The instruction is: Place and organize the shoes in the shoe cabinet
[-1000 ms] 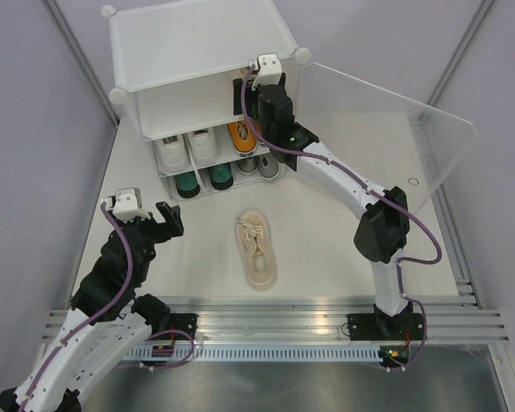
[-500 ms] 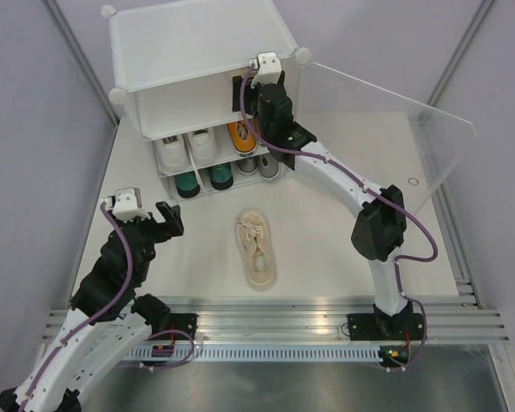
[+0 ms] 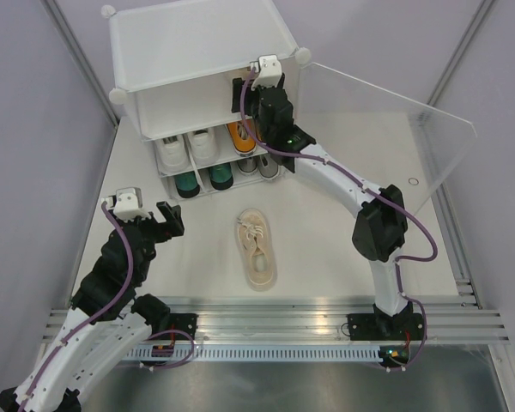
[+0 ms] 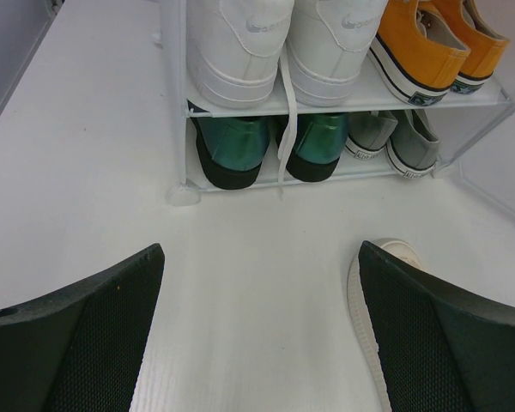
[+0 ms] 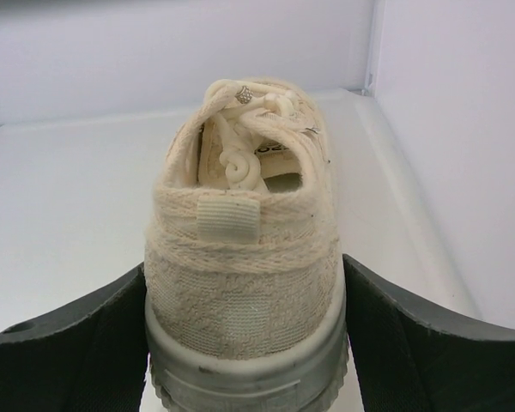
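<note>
The shoe cabinet (image 3: 197,51) stands at the back left, its door swung open. My right gripper (image 5: 245,270) reaches into its top tier and is opening around the heel of a beige shoe (image 5: 240,249), which points inward near the right wall. The other beige shoe (image 3: 257,249) lies on the table in front. White shoes (image 4: 283,43) and orange shoes (image 4: 429,43) fill the middle tier. Dark green shoes (image 4: 266,146) and grey shoes (image 4: 386,142) fill the bottom tier. My left gripper (image 4: 257,257) hangs open above the table, left of the loose beige shoe (image 4: 360,292).
The clear door panel (image 3: 386,120) stands open to the right of the cabinet, above the table's right side. Grey walls close in both sides. A metal rail (image 3: 275,322) runs along the near edge by the arm bases.
The right arm's elbow and forearm have shifted slightly towards the cabinet. The left arm and the loose beige shoe have not moved.
</note>
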Available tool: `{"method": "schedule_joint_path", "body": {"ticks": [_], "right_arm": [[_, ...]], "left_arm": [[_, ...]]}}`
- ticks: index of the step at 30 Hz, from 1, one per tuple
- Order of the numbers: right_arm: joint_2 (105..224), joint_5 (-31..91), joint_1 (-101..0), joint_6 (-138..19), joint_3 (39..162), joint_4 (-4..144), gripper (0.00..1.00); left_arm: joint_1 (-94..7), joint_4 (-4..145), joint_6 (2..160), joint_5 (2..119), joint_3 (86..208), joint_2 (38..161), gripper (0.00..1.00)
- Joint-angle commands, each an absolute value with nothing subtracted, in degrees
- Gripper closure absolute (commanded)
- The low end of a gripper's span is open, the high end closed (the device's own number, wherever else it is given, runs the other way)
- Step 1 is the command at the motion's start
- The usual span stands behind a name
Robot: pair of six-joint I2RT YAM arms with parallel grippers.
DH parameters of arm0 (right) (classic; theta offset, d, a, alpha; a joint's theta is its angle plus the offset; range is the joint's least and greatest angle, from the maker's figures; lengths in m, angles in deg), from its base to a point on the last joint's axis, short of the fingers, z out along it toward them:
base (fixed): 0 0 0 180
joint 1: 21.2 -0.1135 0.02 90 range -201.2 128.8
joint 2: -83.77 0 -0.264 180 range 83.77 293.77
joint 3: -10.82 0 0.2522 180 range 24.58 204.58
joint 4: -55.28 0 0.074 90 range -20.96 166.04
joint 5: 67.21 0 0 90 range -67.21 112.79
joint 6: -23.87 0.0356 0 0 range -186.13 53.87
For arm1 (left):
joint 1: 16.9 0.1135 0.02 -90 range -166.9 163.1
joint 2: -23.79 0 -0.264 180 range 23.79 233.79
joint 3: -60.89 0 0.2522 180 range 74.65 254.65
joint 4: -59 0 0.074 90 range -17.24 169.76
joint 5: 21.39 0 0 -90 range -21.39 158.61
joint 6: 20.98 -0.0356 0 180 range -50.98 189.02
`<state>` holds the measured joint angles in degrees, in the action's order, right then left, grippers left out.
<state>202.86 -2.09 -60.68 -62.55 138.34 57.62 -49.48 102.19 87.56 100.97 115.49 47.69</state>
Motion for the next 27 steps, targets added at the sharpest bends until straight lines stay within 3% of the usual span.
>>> {"method": "schedule_joint_path", "body": {"ticks": [1,6,27], "right_arm": [[202.3,-0.2,-59.3,-59.1,135.4,60.5,0.19],[200.0,1.3,-59.3,-58.4,133.9,61.0,0.02],[186.4,6.4,-59.3,-57.0,121.3,62.2,0.02]], "left_arm": [[-49.2,99.9,85.5,99.7,115.1,48.0,0.04],[-49.2,99.9,85.4,99.9,115.1,48.0,0.04],[-49.2,100.0,85.3,101.4,114.8,47.7,0.04]]}}
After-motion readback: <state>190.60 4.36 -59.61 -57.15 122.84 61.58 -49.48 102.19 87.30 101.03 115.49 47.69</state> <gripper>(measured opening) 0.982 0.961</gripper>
